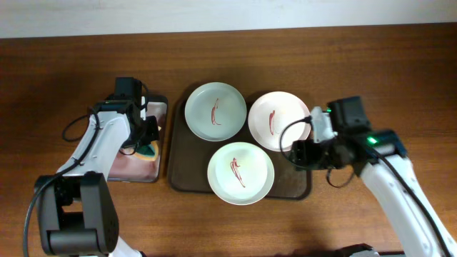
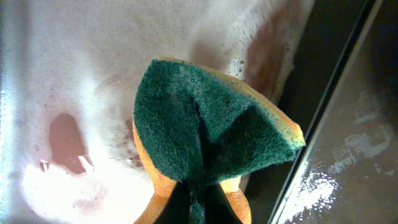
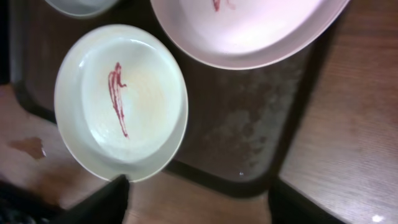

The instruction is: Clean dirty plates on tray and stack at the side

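Across the wooden table (image 1: 228, 50): at centre, the dark brown tray (image 1: 178, 175), bearing all 3 dirty plates, each streaked red-brown, none wiped yet.

Left of it, just beside, the smaller sponge tray (image 1: 136, 170), awash with pinkish foam.

On the big tray: pale green plate (image 1: 216, 111) far left, pinkish-white plate (image 1: 279, 121) far right, whitish-green plate (image 1: 240, 173) near, rims close together.

Likely stiff, glossy, light and breakable, and slippery once soapy. Best taken by the raised rim, at an edge turned away from the neighbours, and lifted level.

Smaller again, the green-and-yellow sponge (image 2: 205, 130): soft, wet, folded on itself under the pinch.

Left gripper (image 1: 148, 143), arm stretched far and wrist tipped down over the sponge tray, fingers together and clamped on the sponge.

Right gripper (image 3: 199, 208), wrist bent down over the big tray's near right corner, just beside the pinkish-white plate and near the whitish-green plate, fingers (image 3: 106, 199) apart, holding nothing.
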